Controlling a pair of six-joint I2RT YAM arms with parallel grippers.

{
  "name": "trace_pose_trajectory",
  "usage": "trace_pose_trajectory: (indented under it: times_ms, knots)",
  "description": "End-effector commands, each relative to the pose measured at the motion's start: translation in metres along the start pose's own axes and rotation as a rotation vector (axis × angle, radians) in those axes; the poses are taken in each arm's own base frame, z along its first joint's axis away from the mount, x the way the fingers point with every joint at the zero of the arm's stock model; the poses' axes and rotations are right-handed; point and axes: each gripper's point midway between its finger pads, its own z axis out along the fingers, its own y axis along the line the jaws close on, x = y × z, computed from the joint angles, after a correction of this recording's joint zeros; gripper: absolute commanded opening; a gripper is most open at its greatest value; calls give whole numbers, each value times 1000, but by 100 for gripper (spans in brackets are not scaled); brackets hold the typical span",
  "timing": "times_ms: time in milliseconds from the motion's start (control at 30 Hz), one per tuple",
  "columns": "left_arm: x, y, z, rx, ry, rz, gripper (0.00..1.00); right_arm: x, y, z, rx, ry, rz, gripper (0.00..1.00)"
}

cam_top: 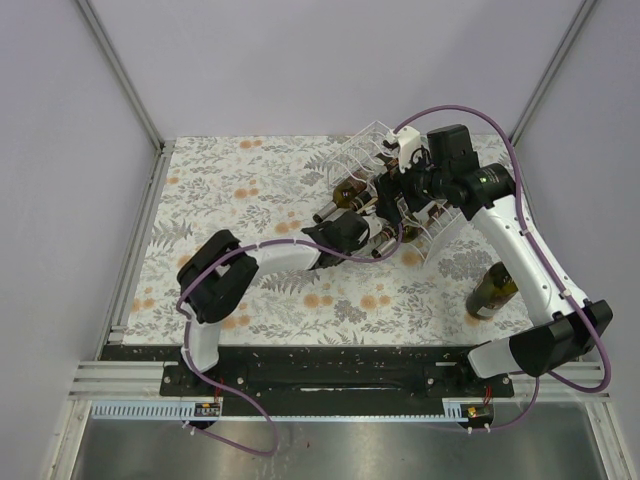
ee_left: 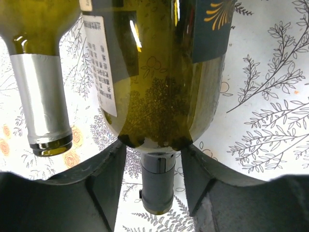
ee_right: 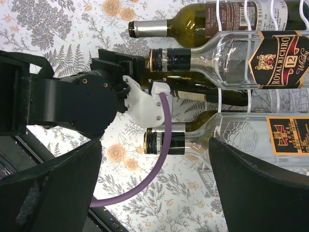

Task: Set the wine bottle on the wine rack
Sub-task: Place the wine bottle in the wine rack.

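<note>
Along the near edge of the bench (cam_top: 250, 170) sit both arm bases. The left half of the flowered cloth lies open from the near edge to the far edge. Close to the right edge, towards the near corner, a green bottle (cam_top: 493, 290) stands upright beside the right arm's lower link and well apart from the rack.

The left arm rises from its base near the near-left corner and bends at a raised elbow. Its forearm runs low across the middle of the bench towards the far right. The left tool (ee_left: 155, 147) is narrow, with a finger on each side of the dark-capped neck of the wine bottle (ee_left: 159, 96). A sliver of cloth shows between the neck and each finger, so it is not pinching. That bottle lies on its side in the wine rack (cam_top: 362, 140), neck pointing back at the tool, just beside a silver-capped bottle (ee_left: 41, 96).

The rack stands in the far-right part of the bench, short of the far edge, with several bottles lying in it. The right arm climbs along the right edge and folds at the elbow. Its wrist turns back left over the rack. The right tool (ee_right: 154, 145) hangs wide above the necks, holding nothing. Below it lie a whisky bottle (ee_right: 270, 58) and a clear bottle (ee_right: 251, 140).
</note>
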Motion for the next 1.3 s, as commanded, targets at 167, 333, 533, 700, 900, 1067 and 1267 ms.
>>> trace_pose_trajectory:
  times_ms: [167, 333, 533, 700, 900, 1067, 1267]
  knots:
    - [-33, 20, -31, -29, -130, -68, 65, -6, -1, -16, 24, -32, -20, 100]
    - [-30, 19, -35, -14, -135, -67, 66, -7, -2, -17, 26, -30, -21, 99]
    - [-19, 14, -44, 20, -131, -66, 66, -6, -2, -16, 26, -24, -21, 99]
    - [-10, 7, -47, 52, -120, -62, 66, -6, -2, -15, 24, -23, -19, 99]
    - [-1, 3, -46, 64, -110, -57, 66, -7, -2, -15, 22, -20, -18, 99]
    - [5, 4, -51, 61, -111, -50, 66, -3, -2, -15, 23, -11, -20, 99]
    - [10, 10, -60, 45, -124, -50, 66, 1, -2, -12, 19, -6, -18, 99]
